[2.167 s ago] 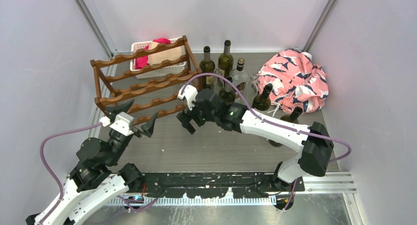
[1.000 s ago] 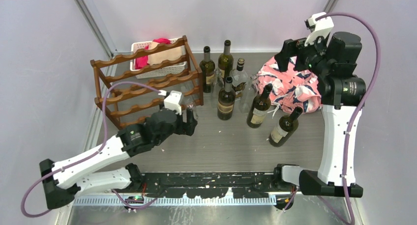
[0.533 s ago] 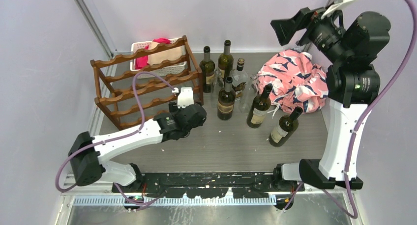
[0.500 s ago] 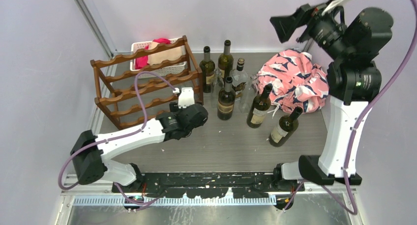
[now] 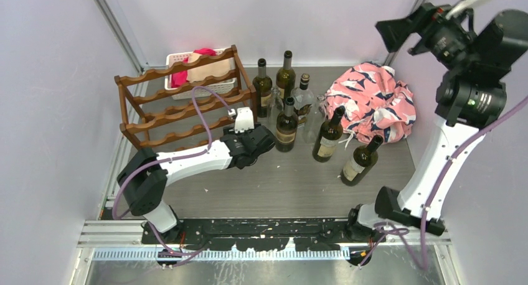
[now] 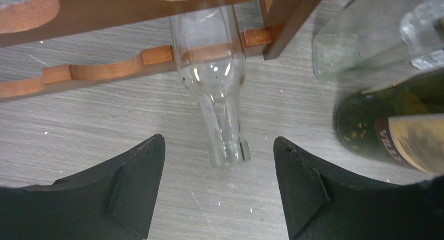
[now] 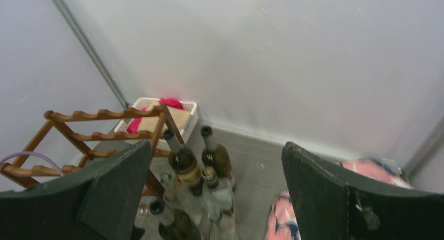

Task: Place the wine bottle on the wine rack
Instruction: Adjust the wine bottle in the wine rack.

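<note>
A clear glass wine bottle point(image 6: 214, 72) lies with its body on the lowest scalloped rail of the reddish-brown wine rack point(image 5: 180, 104), neck towards the left wrist camera. Its mouth point(image 6: 229, 153) hangs just over the floor. My left gripper point(image 6: 217, 145) is open, its black fingers point(image 6: 136, 177) either side of the mouth and apart from the glass. In the top view the left gripper point(image 5: 261, 140) sits low at the rack's right end. My right gripper point(image 5: 393, 35) is open and empty, raised high at the back right.
Several dark and clear bottles stand right of the rack, the nearest one point(image 5: 287, 126) close to my left gripper, also in the left wrist view point(image 6: 387, 130). A white basket point(image 5: 180, 79) sits behind the rack. A pink patterned cloth point(image 5: 373, 104) lies at the back right.
My left gripper has come down and moved right to the rack's right end. My right arm has swung higher and further right.
</note>
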You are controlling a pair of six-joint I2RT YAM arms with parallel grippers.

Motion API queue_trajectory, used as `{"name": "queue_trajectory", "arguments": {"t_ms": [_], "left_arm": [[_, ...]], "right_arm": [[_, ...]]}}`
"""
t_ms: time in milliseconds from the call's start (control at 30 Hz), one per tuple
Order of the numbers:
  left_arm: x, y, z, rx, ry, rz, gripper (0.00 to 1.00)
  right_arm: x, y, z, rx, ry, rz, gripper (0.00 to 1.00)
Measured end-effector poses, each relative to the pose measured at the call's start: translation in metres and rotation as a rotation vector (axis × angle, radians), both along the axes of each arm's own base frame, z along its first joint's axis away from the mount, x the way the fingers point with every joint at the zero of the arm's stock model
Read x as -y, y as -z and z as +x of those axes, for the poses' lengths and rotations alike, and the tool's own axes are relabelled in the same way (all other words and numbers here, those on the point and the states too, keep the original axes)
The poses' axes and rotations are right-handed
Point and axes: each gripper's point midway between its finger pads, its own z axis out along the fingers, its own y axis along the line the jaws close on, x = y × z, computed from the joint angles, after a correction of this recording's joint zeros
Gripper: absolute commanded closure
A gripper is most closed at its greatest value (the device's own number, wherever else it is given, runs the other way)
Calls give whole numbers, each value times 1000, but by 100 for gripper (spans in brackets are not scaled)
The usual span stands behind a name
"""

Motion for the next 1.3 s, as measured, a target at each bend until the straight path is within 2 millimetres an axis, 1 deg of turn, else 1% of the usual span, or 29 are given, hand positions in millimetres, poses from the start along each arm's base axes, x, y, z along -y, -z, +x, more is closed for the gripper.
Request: {"name": "queue_trajectory", "arguments": {"t_ms": [67, 100, 167, 267, 433, 500, 567, 667, 733, 800, 833, 900, 1000, 1033, 1100, 1133, 1167, 1200, 1233, 1300], "left_arm": [[0, 4, 6, 5, -14, 11, 25], [1, 5, 9, 8, -21, 16, 25], [2, 7, 11, 11, -27, 23, 26], [2, 6, 13, 19, -34, 28, 26], [1, 4, 14, 29, -40, 33, 26], [0, 4, 13, 27, -40, 33, 26], [-2, 6, 12, 25, -42, 33, 26], [-5, 8, 9, 19, -44, 32, 26], [-6, 7, 8, 21, -42, 29, 26], [-7, 4, 8, 26, -36, 30, 25], [-8, 3, 8, 30, -34, 29, 25], [-8, -1, 8, 39, -35, 25, 25], [-8, -3, 9, 52, -38, 18, 25], [-9, -3, 9, 56, -39, 15, 25], [-11, -2, 7, 57, -38, 14, 25], [-13, -2, 7, 57, -38, 15, 25], [-14, -2, 6, 58, -36, 15, 25], [-14, -2, 6, 59, -33, 16, 25], [-15, -3, 6, 63, -29, 18, 25], [-16, -5, 5, 71, -24, 11, 25]], "right_arm": [[23, 8, -4, -8, 53, 60, 0], [32, 11, -9, -19, 75, 91, 0], [43, 4, -15, -3, 99, 127, 0], [47, -15, -25, 47, 107, 140, 0], [42, -38, -44, 118, 151, 115, 0], [41, -41, -53, 133, 174, 97, 0], [46, -42, -63, 141, 208, 80, 0], [67, -38, -70, 157, 263, 93, 0], [82, -36, -76, 195, 280, 135, 0], [92, -37, -82, 245, 291, 152, 0], [91, -40, -88, 267, 289, 146, 0], [93, -45, -90, 281, 287, 146, 0], [83, -55, -95, 300, 261, 139, 0], [82, -59, -93, 304, 236, 147, 0], [68, -72, -93, 315, 164, 136, 0], [59, -84, -91, 324, 103, 124, 0], [57, -92, -88, 333, 58, 116, 0], [56, -98, -83, 334, 19, 118, 0], [61, -100, -75, 321, -15, 138, 0], [71, -97, -52, 271, -80, 208, 0]]}}
